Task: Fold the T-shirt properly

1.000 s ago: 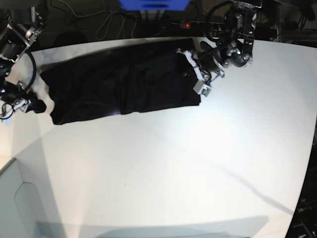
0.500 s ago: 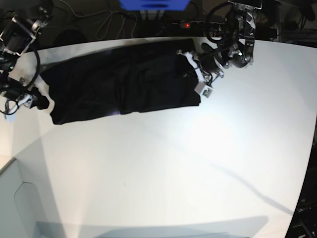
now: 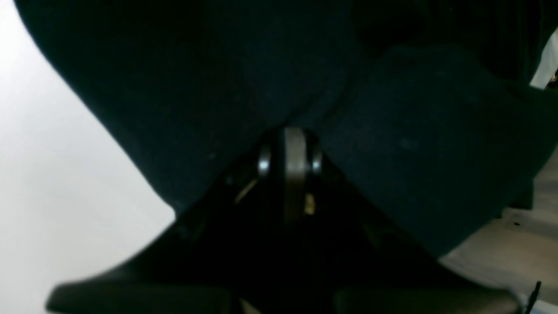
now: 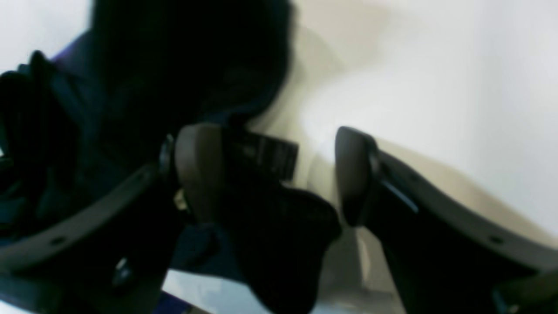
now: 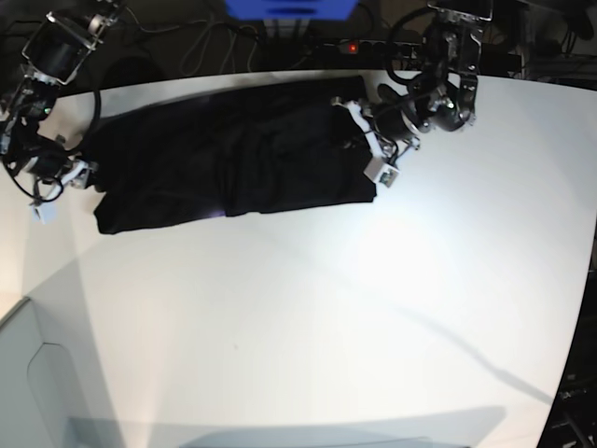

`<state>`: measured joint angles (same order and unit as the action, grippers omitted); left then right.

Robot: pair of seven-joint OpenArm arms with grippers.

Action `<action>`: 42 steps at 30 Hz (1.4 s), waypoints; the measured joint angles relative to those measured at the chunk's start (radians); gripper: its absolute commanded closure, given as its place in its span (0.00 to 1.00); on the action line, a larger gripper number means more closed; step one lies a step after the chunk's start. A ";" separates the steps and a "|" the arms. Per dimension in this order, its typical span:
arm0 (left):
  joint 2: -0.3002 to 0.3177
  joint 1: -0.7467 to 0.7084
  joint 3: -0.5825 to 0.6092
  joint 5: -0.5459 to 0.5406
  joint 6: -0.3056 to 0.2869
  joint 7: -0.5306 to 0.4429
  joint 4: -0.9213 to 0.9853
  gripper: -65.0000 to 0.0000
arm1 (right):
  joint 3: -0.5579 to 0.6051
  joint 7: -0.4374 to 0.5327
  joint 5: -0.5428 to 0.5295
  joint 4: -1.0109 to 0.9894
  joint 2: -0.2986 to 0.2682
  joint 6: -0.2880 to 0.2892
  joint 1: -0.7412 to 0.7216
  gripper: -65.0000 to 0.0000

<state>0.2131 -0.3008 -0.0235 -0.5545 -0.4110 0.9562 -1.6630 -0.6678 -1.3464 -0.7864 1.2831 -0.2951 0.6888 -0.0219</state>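
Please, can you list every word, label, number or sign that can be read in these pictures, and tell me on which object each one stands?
None can be read.
T-shirt: its visible face is plain black, with no print showing.
Table: bare white, no marking.
Left pincer and right pincer: no legible label; both wrist views are too dark and blurred to show any.

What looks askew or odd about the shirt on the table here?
Nothing damaged. The T-shirt lies as a long band tilted across the table, rumpled mid-length, with the left hand and right hand at opposite ends.
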 measured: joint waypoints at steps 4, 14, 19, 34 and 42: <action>0.000 0.000 0.000 0.000 0.000 -0.001 0.000 0.93 | 0.002 0.000 -0.007 0.002 0.010 0.000 0.000 0.37; 0.000 0.000 0.000 0.000 0.000 -0.001 0.000 0.93 | 0.009 -0.039 -0.131 -0.014 0.014 0.002 -0.002 0.37; 0.000 0.000 0.000 0.000 0.000 -0.001 0.000 0.93 | 0.003 -0.041 -0.135 -0.016 0.015 0.002 -0.003 0.37; 0.000 0.000 0.000 0.000 0.000 -0.001 0.001 0.93 | 0.008 -0.046 -0.229 -0.113 -0.019 0.003 -0.034 0.37; 0.000 0.000 0.000 0.000 0.000 -0.001 0.001 0.93 | 0.004 -0.053 -0.232 -0.113 -0.019 0.003 -0.035 0.37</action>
<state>0.2131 -0.3012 -0.0238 -0.5549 -0.4110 0.9554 -1.6623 -0.6636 -1.3991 -1.0187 1.1702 -0.3138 0.6914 -0.0574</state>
